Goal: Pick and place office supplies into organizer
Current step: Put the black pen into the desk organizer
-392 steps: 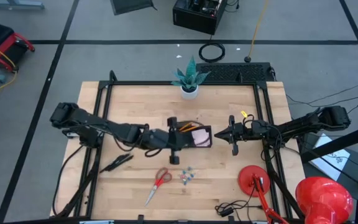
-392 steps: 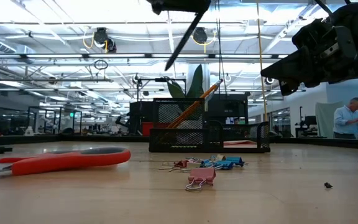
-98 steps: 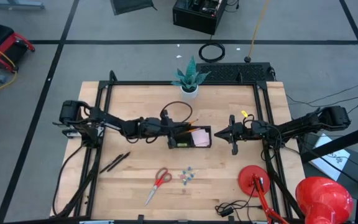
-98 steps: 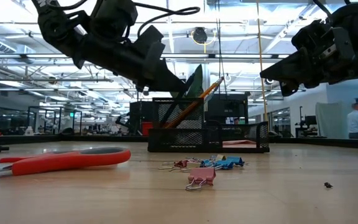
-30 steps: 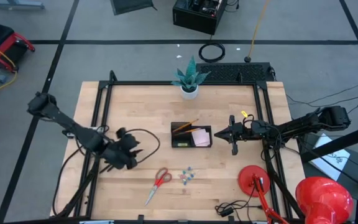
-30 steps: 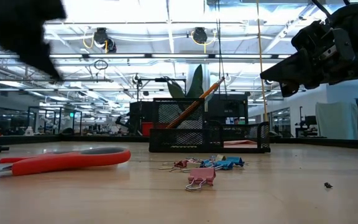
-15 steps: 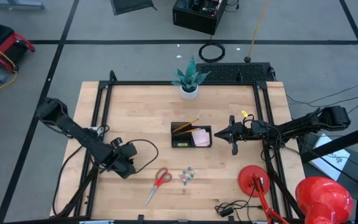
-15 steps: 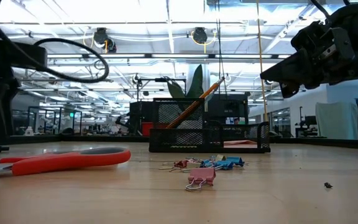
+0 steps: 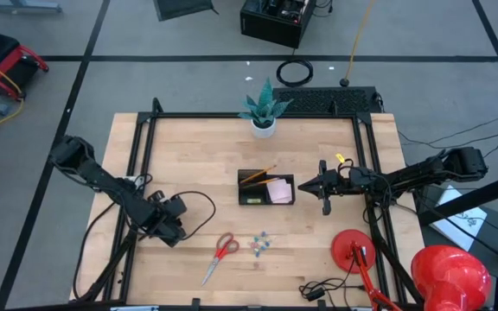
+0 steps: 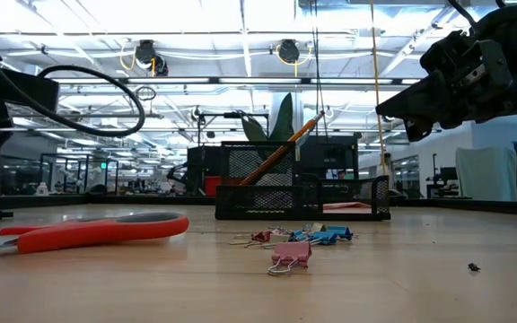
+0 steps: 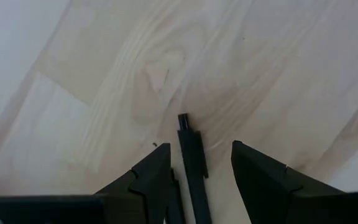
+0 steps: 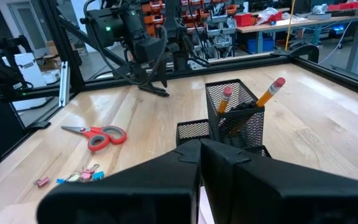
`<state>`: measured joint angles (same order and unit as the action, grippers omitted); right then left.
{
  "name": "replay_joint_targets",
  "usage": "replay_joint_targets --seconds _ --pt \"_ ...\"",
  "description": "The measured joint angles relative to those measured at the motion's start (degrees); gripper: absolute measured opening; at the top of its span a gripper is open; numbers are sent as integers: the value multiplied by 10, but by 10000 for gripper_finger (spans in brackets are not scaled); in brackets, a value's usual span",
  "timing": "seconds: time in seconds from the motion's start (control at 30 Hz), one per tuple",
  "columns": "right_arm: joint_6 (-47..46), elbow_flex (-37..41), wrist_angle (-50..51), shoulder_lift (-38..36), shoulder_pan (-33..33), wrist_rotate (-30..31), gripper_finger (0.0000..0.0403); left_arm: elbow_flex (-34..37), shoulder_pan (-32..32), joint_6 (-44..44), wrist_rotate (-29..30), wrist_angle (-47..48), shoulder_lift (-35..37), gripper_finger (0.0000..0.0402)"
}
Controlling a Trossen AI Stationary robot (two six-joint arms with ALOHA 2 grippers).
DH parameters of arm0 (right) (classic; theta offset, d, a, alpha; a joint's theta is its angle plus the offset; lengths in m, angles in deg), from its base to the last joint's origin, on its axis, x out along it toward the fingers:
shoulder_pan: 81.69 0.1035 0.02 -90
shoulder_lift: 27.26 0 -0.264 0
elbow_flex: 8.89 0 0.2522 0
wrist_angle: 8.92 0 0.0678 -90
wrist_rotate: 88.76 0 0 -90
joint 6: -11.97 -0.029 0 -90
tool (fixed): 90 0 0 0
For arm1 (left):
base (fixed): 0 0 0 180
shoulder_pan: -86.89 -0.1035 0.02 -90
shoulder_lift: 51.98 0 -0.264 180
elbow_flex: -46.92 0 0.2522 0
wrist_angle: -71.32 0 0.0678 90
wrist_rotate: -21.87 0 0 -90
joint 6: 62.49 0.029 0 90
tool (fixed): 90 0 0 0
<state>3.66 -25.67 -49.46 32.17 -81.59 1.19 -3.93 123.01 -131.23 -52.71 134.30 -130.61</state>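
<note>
Black pen [image 11: 192, 165]: slim, dark, flat on bench [image 9: 206, 164] at its left front | left hand [image 11: 197, 171]: fingers parted astride pen, not gripping; a few seconds ago farther right | right hand [image 9: 324, 185]: closed, empty, beside organizer [image 9: 265, 188], unmoved

The organizer [image 9: 265, 187] sits near the middle of the tabletop [image 9: 206, 147], with a pencil [image 9: 258, 174] leaning in its left compartment and a sticky-note pad [image 9: 279, 191] in its right. A potted plant [image 9: 263, 111] stands behind it. In front lie the scissors [image 9: 220, 255], with clips [image 9: 262, 244] to their right. The left hand [image 11: 194, 180] straddles a pen [image 11: 192, 162] on the tabletop's left side.
</note>
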Motion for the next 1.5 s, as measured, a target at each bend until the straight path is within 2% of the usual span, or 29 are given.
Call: replay_joint_targets --seconds 0.13,0.33,0.6,0.7,0.93,1.0,1.1,1.2,1.3,1.5 --pt "0 0 0 0 0 0 4 22 0 -14 -4 -8 0 175" --pt "0 0 -1 0 0 0 4 76 1 -31 -6 -89 5 175" --pt "0 0 -2 0 0 0 4 77 5 -28 -11 -104 3 169" --pt "0 0 -2 0 0 0 4 77 8 -21 -14 -117 3 138" --pt "0 0 0 0 0 0 4 75 9 -12 -18 -124 2 27" --pt "0 0 0 0 0 0 4 75 9 -10 -17 -124 3 14" --pt "0 0 0 0 0 0 4 76 10 -7 -8 -129 9 25" --pt "0 0 -1 0 0 0 4 72 10 24 10 -145 21 43" --pt "0 0 -2 0 0 0 4 60 8 78 39 -189 27 46" --pt "0 0 -5 0 0 0 4 53 -9 220 106 -356 53 26"
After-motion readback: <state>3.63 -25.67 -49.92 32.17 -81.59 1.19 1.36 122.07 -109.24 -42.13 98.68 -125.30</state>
